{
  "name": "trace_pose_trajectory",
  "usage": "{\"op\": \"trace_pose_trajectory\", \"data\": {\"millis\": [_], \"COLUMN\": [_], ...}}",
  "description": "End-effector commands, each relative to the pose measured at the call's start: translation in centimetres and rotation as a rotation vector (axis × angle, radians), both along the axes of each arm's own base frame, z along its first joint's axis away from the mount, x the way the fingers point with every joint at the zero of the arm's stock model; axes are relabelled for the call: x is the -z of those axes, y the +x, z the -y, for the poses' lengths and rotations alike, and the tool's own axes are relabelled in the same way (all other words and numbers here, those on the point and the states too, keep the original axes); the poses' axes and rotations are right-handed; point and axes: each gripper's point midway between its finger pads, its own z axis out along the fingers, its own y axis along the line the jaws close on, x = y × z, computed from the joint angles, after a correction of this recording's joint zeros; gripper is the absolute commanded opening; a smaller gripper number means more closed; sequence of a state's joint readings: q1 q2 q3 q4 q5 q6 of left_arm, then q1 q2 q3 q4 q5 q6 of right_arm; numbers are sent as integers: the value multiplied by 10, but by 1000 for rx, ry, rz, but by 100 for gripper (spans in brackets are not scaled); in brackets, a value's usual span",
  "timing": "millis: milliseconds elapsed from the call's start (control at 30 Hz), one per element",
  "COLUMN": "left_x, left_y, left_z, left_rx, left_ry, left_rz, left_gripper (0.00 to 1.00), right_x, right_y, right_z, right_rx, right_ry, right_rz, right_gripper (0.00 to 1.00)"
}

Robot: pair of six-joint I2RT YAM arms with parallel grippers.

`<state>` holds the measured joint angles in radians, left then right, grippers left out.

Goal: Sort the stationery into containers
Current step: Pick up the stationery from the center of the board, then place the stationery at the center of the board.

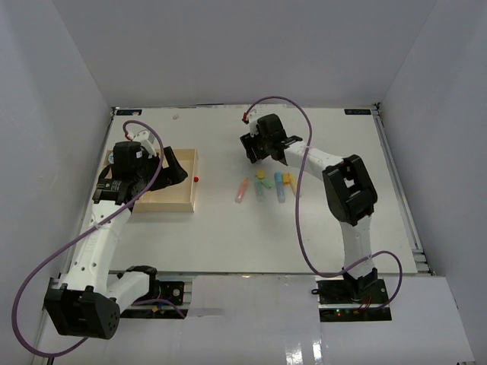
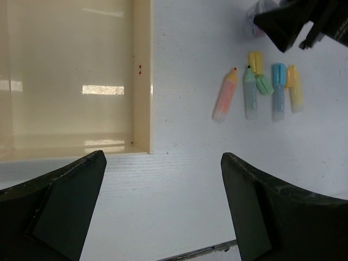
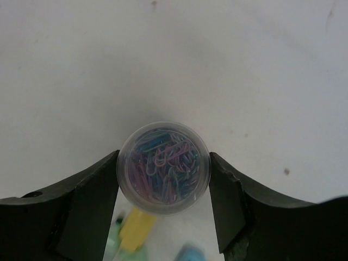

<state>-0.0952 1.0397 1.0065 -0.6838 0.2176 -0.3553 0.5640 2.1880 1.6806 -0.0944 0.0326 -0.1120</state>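
Observation:
A small clear round jar full of blue and pink paper clips is held above the white table, and my right gripper is shut on it, a finger touching each side. In the top view the right gripper covers the jar. Just in front of it lie the pastel sticks: pink-orange, green, blue and yellow. The beige tray sits at the left. My left gripper hovers open over the tray's right edge, with nothing between its fingers.
A loose yellow cap and a green cap lie among the sticks. A tiny red speck sits beside the tray's right wall. White enclosure walls ring the table.

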Motion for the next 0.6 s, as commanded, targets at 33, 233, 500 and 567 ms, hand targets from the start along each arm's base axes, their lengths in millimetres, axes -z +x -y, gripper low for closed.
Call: {"op": "trace_pose_trajectory", "data": {"millis": [33,233,500,567], "left_x": [-30,-39,-32,-25], "left_y": [-4,-13,-32,-37], "left_z": [2,1,5,5], "left_rx": [23,27,52,57], "left_ry": [0,2,-15,-17], "left_rz": [67,73,34,10], "left_gripper": [98,98,98,98], "right_x": [-75,-85,-56,-48], "right_y": [-69,-176,-238,-246], "right_z": [-34,-58,-92,-101], "right_rx": [-178,-329,-429,-452], "right_ry": [115,146,152,156], "right_rz": [148,171,155,157], "right_gripper": [39,43,49,50]}}
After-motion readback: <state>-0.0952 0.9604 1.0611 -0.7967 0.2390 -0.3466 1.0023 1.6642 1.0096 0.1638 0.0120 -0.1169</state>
